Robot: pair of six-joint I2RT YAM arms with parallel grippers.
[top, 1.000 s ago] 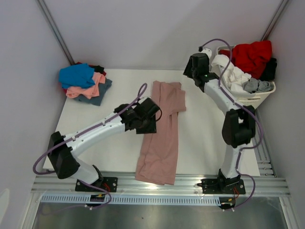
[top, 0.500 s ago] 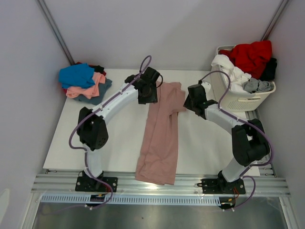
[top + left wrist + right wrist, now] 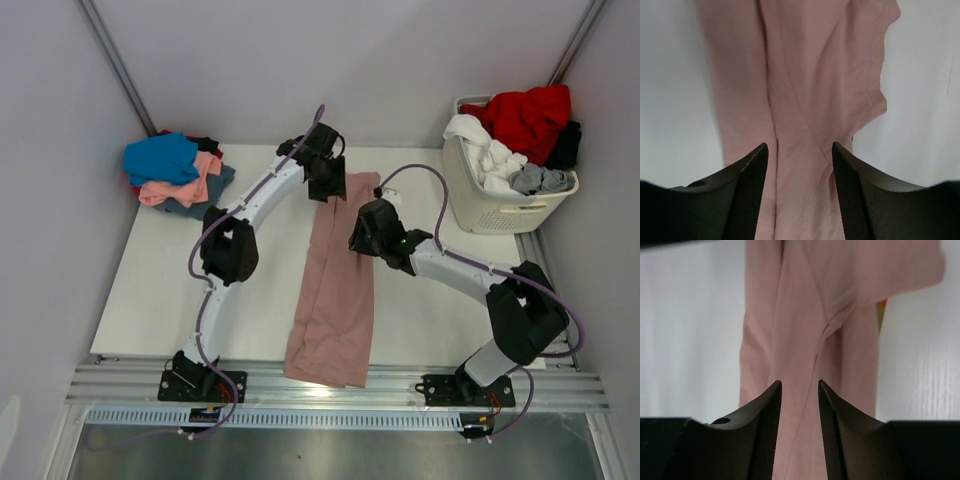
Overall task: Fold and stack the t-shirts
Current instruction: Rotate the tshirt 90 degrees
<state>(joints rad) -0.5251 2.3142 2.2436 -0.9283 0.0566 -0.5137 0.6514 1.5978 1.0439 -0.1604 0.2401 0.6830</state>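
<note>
1. T-shirt, the dusty-pink one (image 3: 335,290), lies as a long narrow strip down the middle of the worktop (image 3: 150,290). It looks already folded in lengthwise, with its near end at the front edge.
2. Within the last second the left arm (image 3: 260,200) has swung from the strip's left side up to its far end. The left fingers (image 3: 752,190) now hang over the cloth, standing well apart and holding nothing.
3. The right arm (image 3: 450,265) has left the basket (image 3: 500,205) and crossed to the strip's right edge. The right fingers (image 3: 765,430) stand closer together, with only cloth below the gap and nothing pinched.
4. Both arms seem to be lining up to grip the cloth for the next fold. The pile (image 3: 175,175) at the far left corner awaits this shirt.
</note>
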